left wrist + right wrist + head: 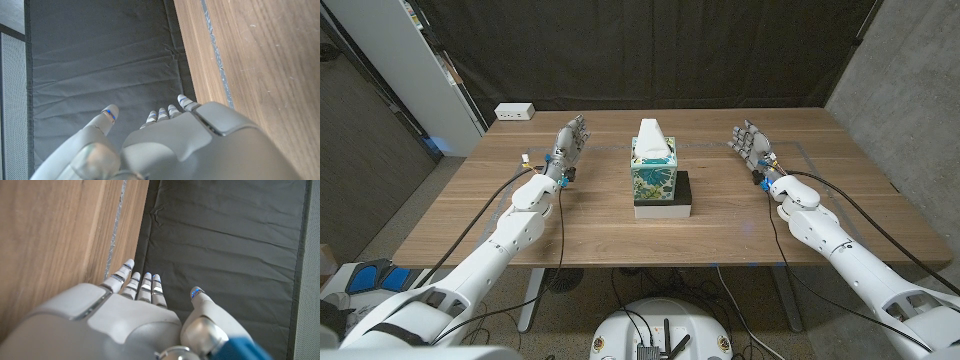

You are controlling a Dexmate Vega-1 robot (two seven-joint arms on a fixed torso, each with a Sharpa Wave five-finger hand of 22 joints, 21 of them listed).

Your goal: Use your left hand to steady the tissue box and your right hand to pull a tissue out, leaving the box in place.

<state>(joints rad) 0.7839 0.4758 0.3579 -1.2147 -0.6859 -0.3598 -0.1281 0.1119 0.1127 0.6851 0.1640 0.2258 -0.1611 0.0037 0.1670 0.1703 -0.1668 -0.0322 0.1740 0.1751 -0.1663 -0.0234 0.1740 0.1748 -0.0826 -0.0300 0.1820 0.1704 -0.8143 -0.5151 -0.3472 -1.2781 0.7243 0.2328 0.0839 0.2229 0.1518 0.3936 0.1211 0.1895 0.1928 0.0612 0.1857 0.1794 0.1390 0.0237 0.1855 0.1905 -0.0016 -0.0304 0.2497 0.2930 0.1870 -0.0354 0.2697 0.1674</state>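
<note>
**Both hands wait wide of the tissue box**

A dark curtain [650, 50] hangs behind the wooden counter [470, 225], with a concrete wall [910, 90] at the frame's right edge and a white cabinet panel [420, 60] at the upper left. A white power strip [514, 112] sits at the counter's far left corner.

Working from the left of the frame: the left hand [568, 143] is up above the counter at centre-left, fingers [577, 126] apart and reaching toward the curtain, grasping nothing — released. From its own wrist camera the left hand [165, 145] shows the same story, fingertips spread against the dark fabric with the counter edge running alongside.

Centre of the frame, there's the tissue box [654, 172], floral teal print, standing upright on a black block [684, 187] with a white base. A white tissue [653, 137] pokes up out of the top. Neither hand touches the box; both are well apart from it.

Over at centre-right, the right hand [751, 143] mirrors its partner: fingers splayed, palm holding nothing, released. The right wrist camera has the right hand [130, 320] with fingertips fanned out over the curtain, beside the wood grain.
</note>
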